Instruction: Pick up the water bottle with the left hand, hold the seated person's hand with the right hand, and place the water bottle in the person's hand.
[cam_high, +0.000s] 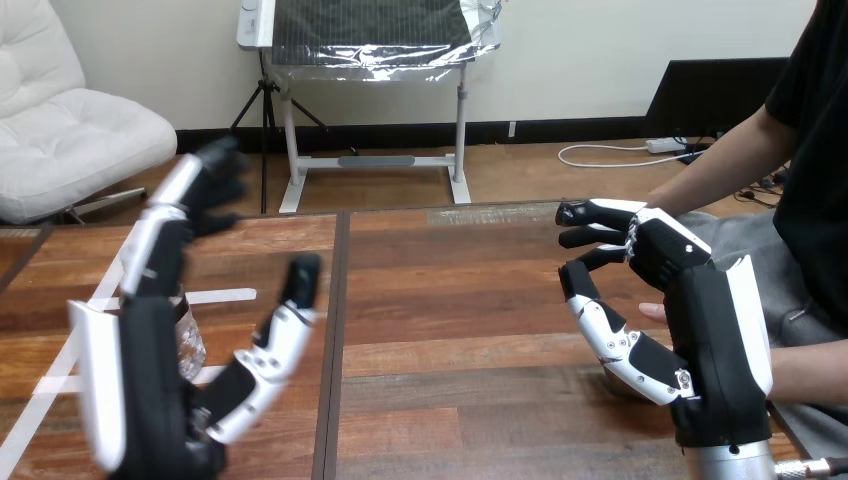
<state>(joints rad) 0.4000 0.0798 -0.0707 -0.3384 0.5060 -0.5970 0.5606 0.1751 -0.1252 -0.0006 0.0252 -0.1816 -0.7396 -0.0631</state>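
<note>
Looking for the water bottle (189, 345) first, I find a sliver of clear plastic standing on the table (460, 300), mostly hidden by the left hand (150, 370). That hand is spread wide, with its fingers bent over toward the right and its thumb angled out toward the middle. It grips nothing, and I cannot tell whether the palm touches the bottle.

The right hand (700, 320) is also unclenched. Its fingers reach loosely leftward and its thumb sits below them, with nothing between. The person's hand (651, 312) peeks out just beside its palm. I cannot tell if they are in contact.

My worry is the left grasp. With so little of the bottle visible, I may close off-centre and tip it or squeeze it sideways. On the right, curling in blind could pinch the person's hand instead of cradling it.

The room to move looks good. Bare wood lies between the two hands, so the carry across is unobstructed. The table's far edge is well beyond both hands, and only flat white tape (225, 295) lies near the bottle.
</note>
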